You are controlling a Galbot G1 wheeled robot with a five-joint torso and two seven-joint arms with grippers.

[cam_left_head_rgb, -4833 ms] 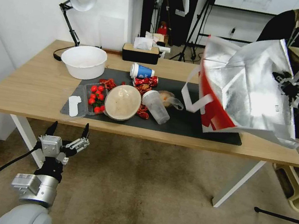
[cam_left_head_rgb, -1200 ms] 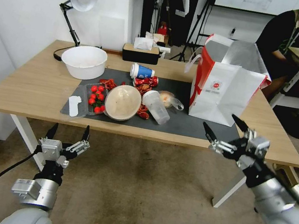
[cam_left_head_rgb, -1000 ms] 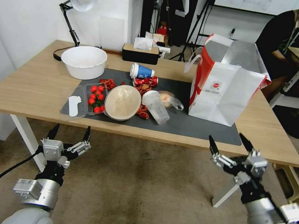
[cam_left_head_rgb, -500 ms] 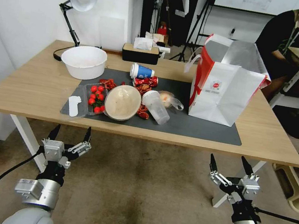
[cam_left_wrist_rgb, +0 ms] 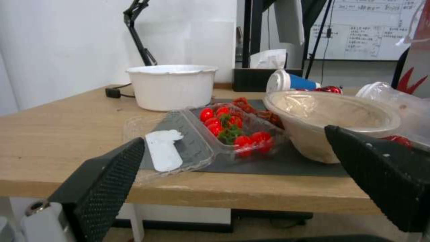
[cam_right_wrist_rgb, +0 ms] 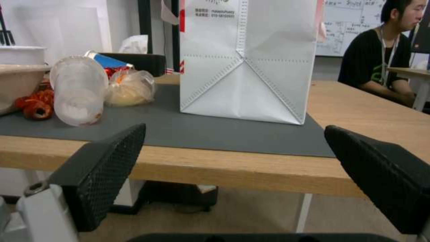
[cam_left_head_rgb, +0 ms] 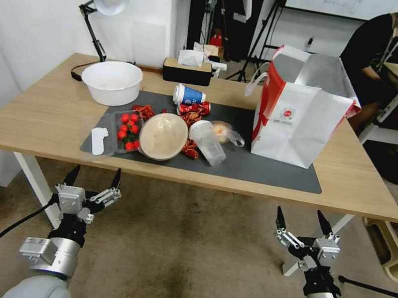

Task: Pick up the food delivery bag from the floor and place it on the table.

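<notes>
The bag (cam_left_head_rgb: 300, 116) stands upright on the table (cam_left_head_rgb: 36, 117), at the right end of the mat (cam_left_head_rgb: 266, 173), w/ its top open. Both grippers are low in front of the table edge, above the floor (cam_left_head_rgb: 180, 258): left gripper (cam_left_head_rgb: 93, 178) and right gripper (cam_left_head_rgb: 302, 217), each wide open, holding nothing.
</notes>
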